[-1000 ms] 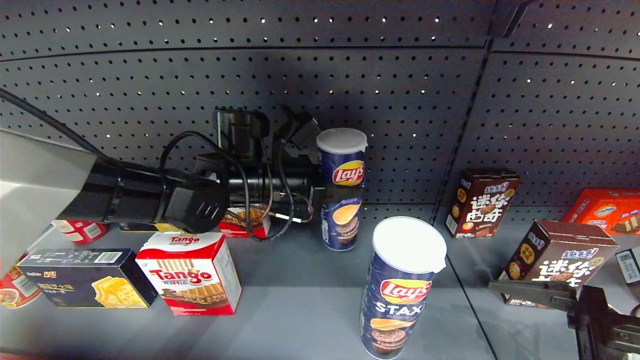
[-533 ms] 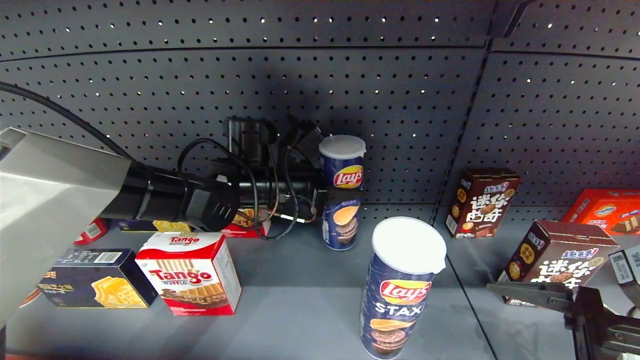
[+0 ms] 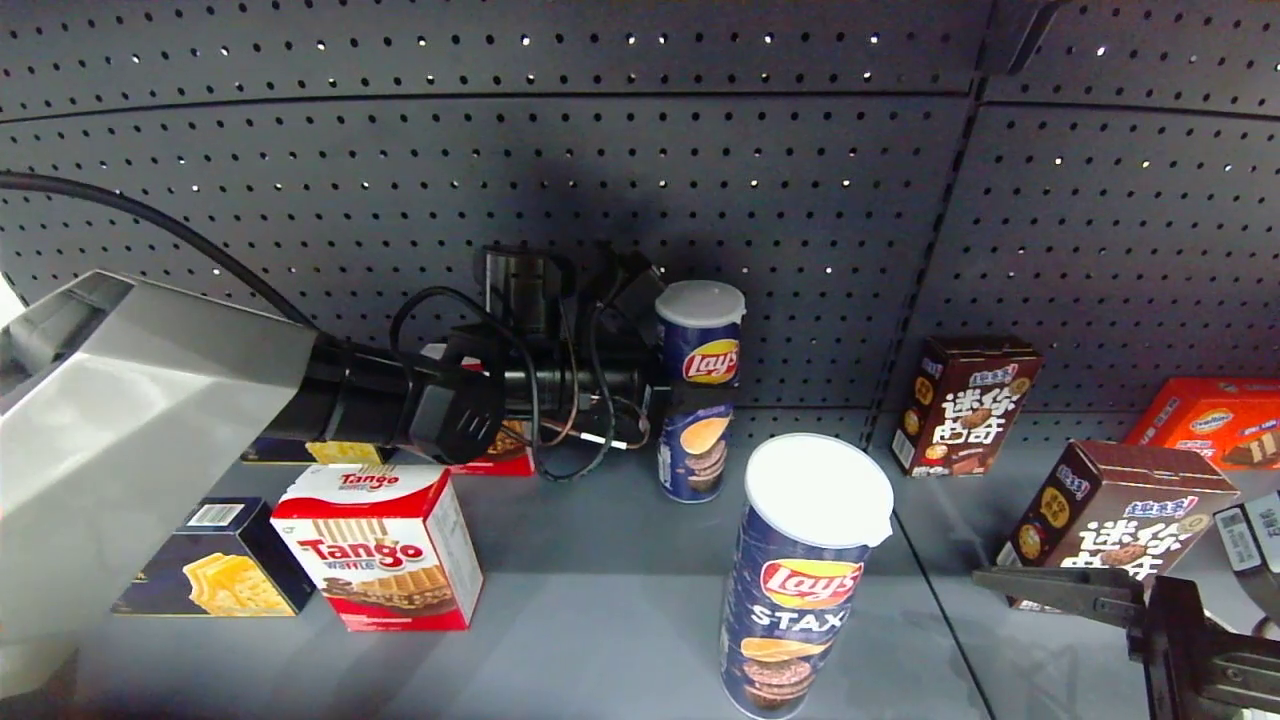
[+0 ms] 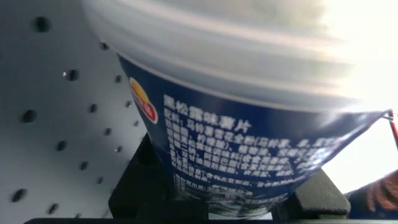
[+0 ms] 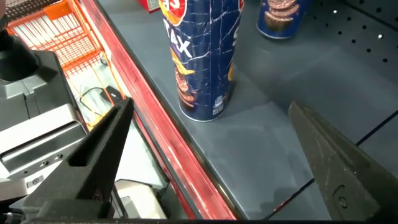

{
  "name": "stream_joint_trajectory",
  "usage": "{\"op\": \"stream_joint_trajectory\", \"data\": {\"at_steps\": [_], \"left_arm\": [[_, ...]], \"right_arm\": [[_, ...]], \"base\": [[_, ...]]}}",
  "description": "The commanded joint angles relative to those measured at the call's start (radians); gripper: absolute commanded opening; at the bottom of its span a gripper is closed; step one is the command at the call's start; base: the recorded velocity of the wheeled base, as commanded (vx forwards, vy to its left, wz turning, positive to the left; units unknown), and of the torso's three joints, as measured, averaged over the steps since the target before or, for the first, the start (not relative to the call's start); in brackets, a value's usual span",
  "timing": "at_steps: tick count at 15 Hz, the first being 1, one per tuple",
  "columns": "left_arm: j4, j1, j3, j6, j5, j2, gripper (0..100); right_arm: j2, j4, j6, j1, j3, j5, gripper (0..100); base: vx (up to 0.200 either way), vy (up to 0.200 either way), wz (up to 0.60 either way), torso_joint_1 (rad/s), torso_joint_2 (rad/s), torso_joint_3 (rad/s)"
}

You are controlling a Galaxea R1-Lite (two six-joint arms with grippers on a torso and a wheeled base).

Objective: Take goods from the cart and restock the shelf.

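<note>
On a dark store shelf [image 3: 580,620] backed by pegboard [image 3: 400,150], a restock run is partway through. At far left a dark box [image 3: 225,580] lies beside a red-and-white wafer box [image 3: 385,555], and a red box [image 3: 505,455] sits behind the left arm, which stretches across them toward the back. The left gripper [image 3: 668,392] is clamped on the middle of a blue chip can [image 3: 700,350], its fingers [image 4: 143,193] pressed to either side. The can is upright, close against the pegboard, its base at shelf level; whether it has touched down cannot be told. Nearer the front edge and a little to the right a second can [image 3: 800,580] of the same kind stands free and upright, with nothing touching it, apparently already stocked. Past the shelf divider, two brown boxes, one at the rear [image 3: 965,405] and one nearer the front [image 3: 1120,520], and an orange box [image 3: 1215,420] fill the next bay. The right gripper [image 5: 208,124] hangs low at the front right corner, fingers spread wide and holding nothing. Its wrist camera looks past the shelf's red lip to an orange wire cart [image 5: 43,31] below, whose contents cannot be made out. By this reading, one can is placed and a second is about to be released. What remains is to let go, draw the left arm clear without knocking the wafer box, and return to the cart for whatever goods it may hold.
</note>
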Motion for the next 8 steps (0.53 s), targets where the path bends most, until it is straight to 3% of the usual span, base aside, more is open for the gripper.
{"op": "stream_joint_trajectory", "data": {"at_steps": [1,7,8], "left_arm": [[-0.002,0.000,-0.009,0.000,-0.001,0.019,0],[0.000,-0.009,-0.028,0.002,-0.002,0.047,0],[-0.002,-0.009,-0.029,0.002,-0.002,0.047,100]], "right_arm": [[0.002,-0.002,0.000,0.000,0.003,0.001,100],[-0.003,-0.002,0.014,-0.001,0.014,0.001,100],[-0.004,-0.002,0.014,-0.001,0.015,0.001,100]], "base": [[0.000,0.000,0.00,0.000,0.00,0.000],[0.000,0.000,0.00,0.000,0.00,0.000],[0.000,0.000,0.00,0.000,0.00,0.000]]}}
